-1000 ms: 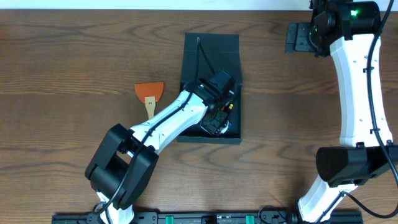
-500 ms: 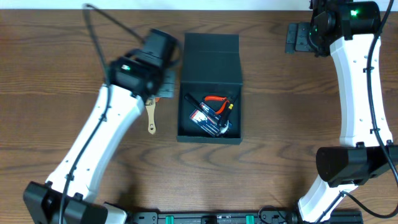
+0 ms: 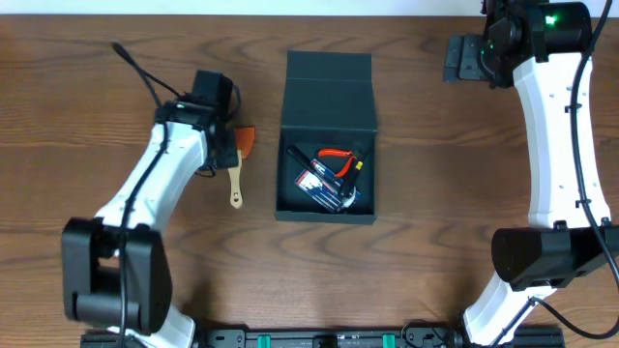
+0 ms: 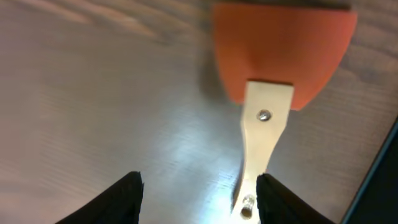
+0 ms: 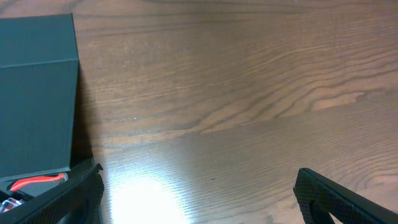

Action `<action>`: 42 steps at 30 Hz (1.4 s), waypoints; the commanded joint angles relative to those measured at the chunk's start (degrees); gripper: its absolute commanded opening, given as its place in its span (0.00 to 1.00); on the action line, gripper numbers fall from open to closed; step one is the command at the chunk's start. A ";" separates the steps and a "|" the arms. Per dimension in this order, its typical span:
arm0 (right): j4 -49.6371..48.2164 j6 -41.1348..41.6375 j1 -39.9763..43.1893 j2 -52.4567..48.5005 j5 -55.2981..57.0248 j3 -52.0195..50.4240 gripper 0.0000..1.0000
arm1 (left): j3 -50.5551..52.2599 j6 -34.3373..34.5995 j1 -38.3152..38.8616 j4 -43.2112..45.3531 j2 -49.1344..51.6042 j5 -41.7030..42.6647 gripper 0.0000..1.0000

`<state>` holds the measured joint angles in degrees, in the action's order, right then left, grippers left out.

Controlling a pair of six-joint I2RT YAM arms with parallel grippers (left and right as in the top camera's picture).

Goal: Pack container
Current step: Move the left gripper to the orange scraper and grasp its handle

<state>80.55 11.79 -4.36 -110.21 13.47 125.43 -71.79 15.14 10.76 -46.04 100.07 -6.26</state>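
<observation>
Hovering left fingers (image 4: 127, 199) spread over orange spatula (image 4: 283, 59) on desk (image 3: 435, 193); handle axis crosses gap, off-centre. Open container (image 3: 327, 92) just right of spatula. Right fingers (image 5: 336, 199) spread, well apart.

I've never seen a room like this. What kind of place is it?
Probably a robot lab: two robot arms stand at a wooden table with a box of tools and a scraper.
</observation>
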 commanded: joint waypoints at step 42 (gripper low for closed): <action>0.04 1.05 0.20 0.37 0.00 0.79 0.99 | 0.85 -7.39 -0.09 5.70 13.38 10.38 0.11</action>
<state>80.55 11.79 -4.36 -110.21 13.47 125.43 -70.94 7.66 10.76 -40.27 112.07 3.88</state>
